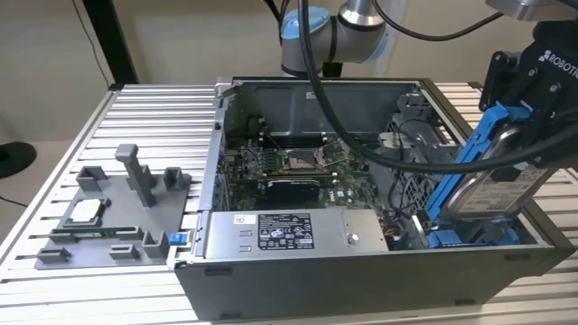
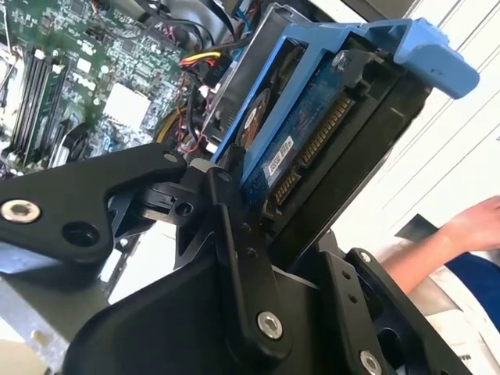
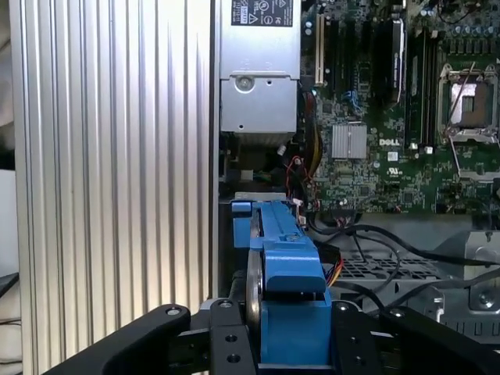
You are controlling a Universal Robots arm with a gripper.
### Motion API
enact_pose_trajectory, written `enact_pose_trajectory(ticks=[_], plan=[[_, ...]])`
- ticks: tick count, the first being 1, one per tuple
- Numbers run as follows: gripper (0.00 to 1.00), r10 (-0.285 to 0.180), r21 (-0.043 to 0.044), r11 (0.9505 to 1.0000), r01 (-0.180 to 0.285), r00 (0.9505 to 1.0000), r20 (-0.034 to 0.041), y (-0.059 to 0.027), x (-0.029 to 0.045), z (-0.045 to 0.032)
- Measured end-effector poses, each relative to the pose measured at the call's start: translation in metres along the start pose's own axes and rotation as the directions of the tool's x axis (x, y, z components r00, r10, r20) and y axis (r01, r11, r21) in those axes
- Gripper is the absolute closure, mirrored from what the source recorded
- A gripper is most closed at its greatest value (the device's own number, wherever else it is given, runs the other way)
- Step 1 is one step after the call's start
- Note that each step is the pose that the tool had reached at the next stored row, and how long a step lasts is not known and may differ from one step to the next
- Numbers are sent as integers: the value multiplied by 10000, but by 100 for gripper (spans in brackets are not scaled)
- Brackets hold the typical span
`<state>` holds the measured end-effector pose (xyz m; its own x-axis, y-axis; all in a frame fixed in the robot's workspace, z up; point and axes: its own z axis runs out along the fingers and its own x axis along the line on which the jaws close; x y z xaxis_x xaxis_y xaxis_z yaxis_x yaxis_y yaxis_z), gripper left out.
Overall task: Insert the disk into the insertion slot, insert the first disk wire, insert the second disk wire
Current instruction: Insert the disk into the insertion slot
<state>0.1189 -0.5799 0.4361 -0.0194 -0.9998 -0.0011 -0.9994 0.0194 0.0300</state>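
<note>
Exterior view, right side: the gripper [image 1: 526, 128] is clamped on the two faces of the disk [image 1: 492, 172]. The disk stands on edge, tilted, in its blue carrier, over the lower right corner of the open computer case [image 1: 361, 277], with its lower end close to other blue parts there. The grey power-supply box [image 1: 289, 233] lies at lower centre with the motherboard [image 1: 298, 159] above it in the frame, and a grey fixture tray [image 1: 99, 217] sits on the slatted table [image 1: 153, 115] at left.
</note>
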Motion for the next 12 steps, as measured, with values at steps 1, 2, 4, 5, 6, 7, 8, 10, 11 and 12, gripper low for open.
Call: enact_pose_trajectory(ticks=[1, 2, 4, 5, 6, 7, 8, 10, 11, 12], plan=[[100, 0, 0, 10000, 0, 10000, 1, -2, -1, 18], [100, 1, 0, 10000, -1, 10000, 2, -5, -1, 37], [100, 2, 0, 10000, -2, 10000, 2, -10, -2, 73], [100, 3, 0, 10000, -3, 10000, 1, -11, -2, 90], [100, 4, 0, 10000, -4, 10000, -1, -13, -3, 105], [100, 5, 0, 10000, -5, 10000, -1, -14, -4, 119], [100, 5, 0, 10000, -5, 10000, 1, -15, -4, 133], [100, 6, 0, 10000, -6, 10000, 2, -16, -7, 163], [100, 5, 0, 10000, -5, 10000, 2, -17, -10, 175], [100, 7, 0, 10000, -7, 10000, 3, -17, -16, 184]])
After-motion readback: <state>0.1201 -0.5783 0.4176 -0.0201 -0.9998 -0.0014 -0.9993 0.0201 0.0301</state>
